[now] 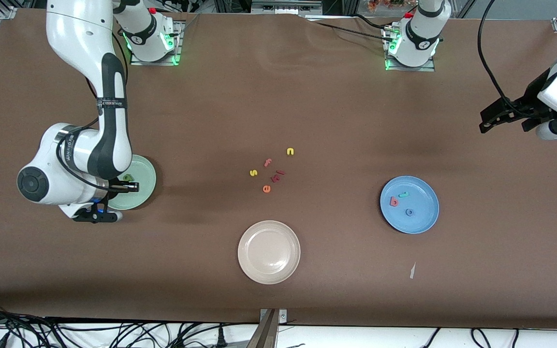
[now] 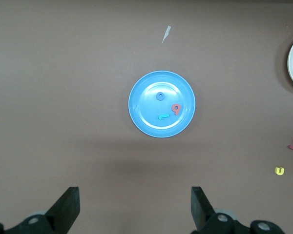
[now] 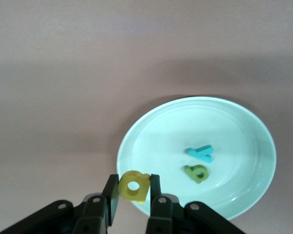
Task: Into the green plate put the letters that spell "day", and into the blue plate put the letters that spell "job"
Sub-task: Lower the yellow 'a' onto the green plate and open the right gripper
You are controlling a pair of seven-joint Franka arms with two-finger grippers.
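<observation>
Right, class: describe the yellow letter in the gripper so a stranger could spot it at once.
Find the green plate at the right arm's end of the table. Over its rim, the right gripper is shut on the yellow "a". The dark green "d" and teal "y" lie in the plate; only this one is yellow and held.

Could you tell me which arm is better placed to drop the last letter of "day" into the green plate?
The right: its gripper already pinches the yellow "a" at the green plate rim.
</observation>
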